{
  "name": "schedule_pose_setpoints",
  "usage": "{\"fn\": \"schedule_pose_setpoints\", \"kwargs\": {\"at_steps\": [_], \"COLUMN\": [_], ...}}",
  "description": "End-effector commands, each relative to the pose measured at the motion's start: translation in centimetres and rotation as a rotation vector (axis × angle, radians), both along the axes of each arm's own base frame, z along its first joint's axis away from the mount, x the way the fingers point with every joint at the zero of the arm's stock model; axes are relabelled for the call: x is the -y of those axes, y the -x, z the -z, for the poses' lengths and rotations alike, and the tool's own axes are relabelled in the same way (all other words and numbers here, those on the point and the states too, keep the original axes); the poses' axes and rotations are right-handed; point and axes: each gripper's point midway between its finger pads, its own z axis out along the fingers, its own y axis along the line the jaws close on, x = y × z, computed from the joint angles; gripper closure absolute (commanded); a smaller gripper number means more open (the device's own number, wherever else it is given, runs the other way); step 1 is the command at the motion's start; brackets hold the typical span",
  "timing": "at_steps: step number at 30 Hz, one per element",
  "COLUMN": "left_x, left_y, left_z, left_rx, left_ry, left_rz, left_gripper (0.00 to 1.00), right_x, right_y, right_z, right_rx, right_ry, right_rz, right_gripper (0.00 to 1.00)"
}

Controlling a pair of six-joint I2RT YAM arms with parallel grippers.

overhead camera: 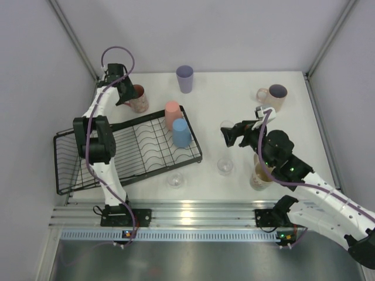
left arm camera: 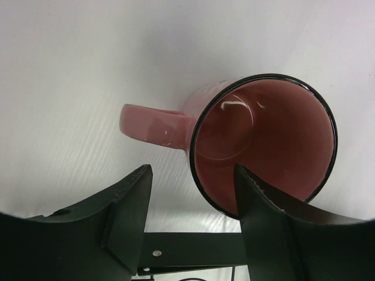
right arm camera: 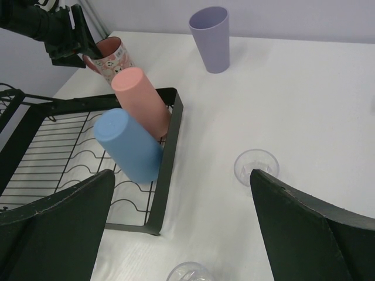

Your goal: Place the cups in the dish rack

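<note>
My left gripper is open over a pink mug behind the black wire dish rack. In the left wrist view the gripper straddles the mug's rim beside its handle, one finger over the inside. A salmon tumbler and a blue tumbler stand upside down in the rack's right end. My right gripper is open and empty above three clear glasses. In the right wrist view the gripper spans the rack's corner and one glass.
A lavender tumbler stands at the back middle. A cream mug stands at the back right. Another cream mug is partly hidden under my right arm. Walls close in on three sides.
</note>
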Motion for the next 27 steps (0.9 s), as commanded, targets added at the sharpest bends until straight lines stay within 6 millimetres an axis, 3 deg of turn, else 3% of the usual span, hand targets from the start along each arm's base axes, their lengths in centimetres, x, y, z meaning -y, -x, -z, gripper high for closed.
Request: {"fn": "schedule_pose_setpoints", "kwargs": {"at_steps": [1, 15, 18, 19, 21, 25, 27], "left_x": [0.2, 1.1, 1.3, 1.3, 1.7, 2.7, 3.0], "left_y": [-0.9, -1.8, -2.0, -2.0, -2.2, -2.8, -3.1], "left_z": [-0.5, 1.8, 1.5, 1.1, 0.4, -2.5, -5.1], "left_rx": [0.018, -0.018, -0.01, -0.002, 0.013, 0.077, 0.132], "left_ry": [0.024, 0.057, 0.064, 0.065, 0.077, 0.109, 0.115], "left_rz": [0.002, 0.055, 0.059, 0.059, 0.081, 0.136, 0.157], "left_gripper": [0.37, 0.58, 0.77, 0.88, 0.98, 1.0, 1.0], "right_x": [0.0, 0.1, 0.1, 0.1, 0.0, -0.4, -0.9], "right_y": [0.1, 0.1, 0.1, 0.1, 0.0, -0.4, -0.6], "right_z": [-1.0, -1.2, -1.1, -1.1, -1.0, -1.1, -1.7], "right_rx": [0.039, 0.04, 0.038, 0.039, 0.039, 0.035, 0.03], "right_ry": [-0.01, -0.009, -0.007, -0.008, -0.006, -0.004, -0.013], "right_rz": [0.004, 0.008, 0.007, 0.007, 0.007, 0.005, -0.008], "right_gripper": [0.01, 0.01, 0.01, 0.01, 0.01, 0.01, 0.01]}}
